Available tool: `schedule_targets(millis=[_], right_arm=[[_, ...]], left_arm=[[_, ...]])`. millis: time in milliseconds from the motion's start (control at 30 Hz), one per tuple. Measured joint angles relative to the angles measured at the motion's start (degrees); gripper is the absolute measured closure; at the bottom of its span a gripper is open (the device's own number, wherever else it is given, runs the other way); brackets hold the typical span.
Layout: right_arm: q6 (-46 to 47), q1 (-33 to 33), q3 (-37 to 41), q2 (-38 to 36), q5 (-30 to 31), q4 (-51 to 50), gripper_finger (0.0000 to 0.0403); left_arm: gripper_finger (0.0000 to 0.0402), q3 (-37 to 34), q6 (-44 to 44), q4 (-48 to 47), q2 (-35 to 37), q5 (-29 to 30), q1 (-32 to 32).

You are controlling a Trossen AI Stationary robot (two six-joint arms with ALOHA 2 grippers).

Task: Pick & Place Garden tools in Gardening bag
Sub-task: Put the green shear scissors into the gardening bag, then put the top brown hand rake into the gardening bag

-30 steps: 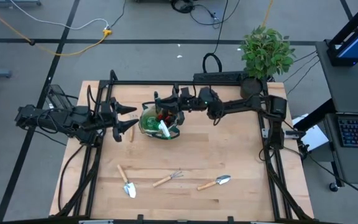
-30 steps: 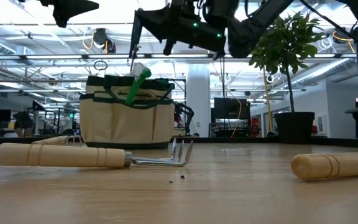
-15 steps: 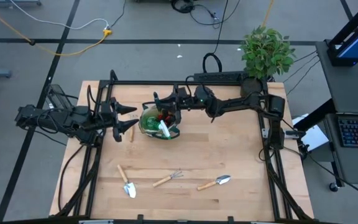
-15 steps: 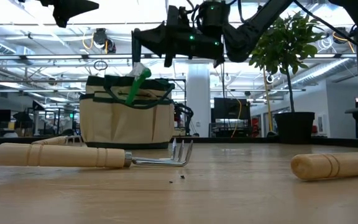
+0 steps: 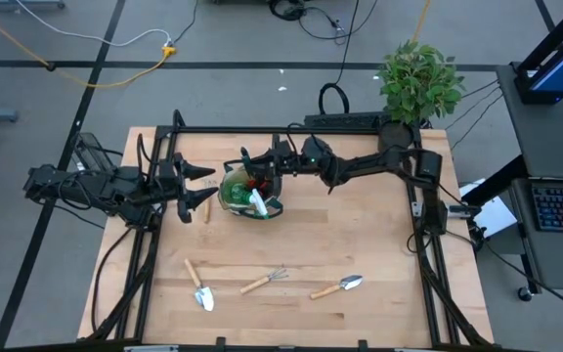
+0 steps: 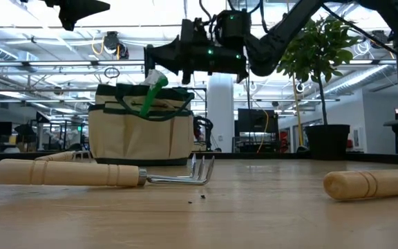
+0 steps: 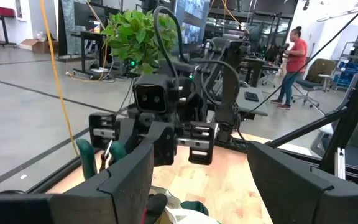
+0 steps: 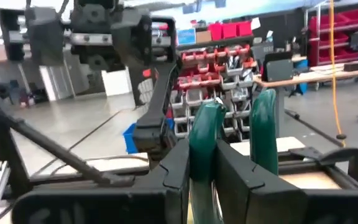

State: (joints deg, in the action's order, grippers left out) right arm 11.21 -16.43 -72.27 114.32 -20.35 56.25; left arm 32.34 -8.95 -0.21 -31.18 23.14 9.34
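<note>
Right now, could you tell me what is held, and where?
The right gripper looks shut on a green-handled tool, apparently pruning shears; the left gripper holds nothing.

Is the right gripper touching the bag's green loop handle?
Not touching. The right wrist view shows the right gripper shut on one green handle of the shears, pinched between its fingers.
</note>
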Motion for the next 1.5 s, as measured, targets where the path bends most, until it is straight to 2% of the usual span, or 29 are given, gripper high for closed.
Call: schedule_targets(millis=[133, 367, 600, 833, 1200, 1500], right_arm=[[0.08, 0.04, -0.11, 1.81, 2.32, 1.51, 0.0359], [-0.73, 0.04, -0.11, 1.78, 2.54, 2.03, 0.0358], [-0.97, 0.04, -0.11, 1.86, 5.32, 1.62, 0.0355], [-0.96, 0.04, -0.11, 1.86, 5.29, -2.99, 0.0315], [1.59, 1.05, -0.11, 1.86, 5.26, -2.96, 0.0238], [1.73, 1.88, -0.10, 0.99, 5.10, 0.57, 0.0229]], left_arm=[[0.0135, 0.00, -0.05, 0.02, 0.00, 0.00, 0.01], [0.0135, 0.00, -0.08, 0.02, 0.02, 0.05, 0.02], [0.0135, 0.00, 0.11, 0.02, 0.02, 2.69, 0.02], [0.0135, 0.00, 0.23, 0.02, 0.01, 2.81, 0.02], [0.0135, 0.00, 0.22, 0.14, 0.01, 2.82, 0.02], [0.0135, 0.00, 0.21, 0.42, 0.00, 2.82, 0.02]])
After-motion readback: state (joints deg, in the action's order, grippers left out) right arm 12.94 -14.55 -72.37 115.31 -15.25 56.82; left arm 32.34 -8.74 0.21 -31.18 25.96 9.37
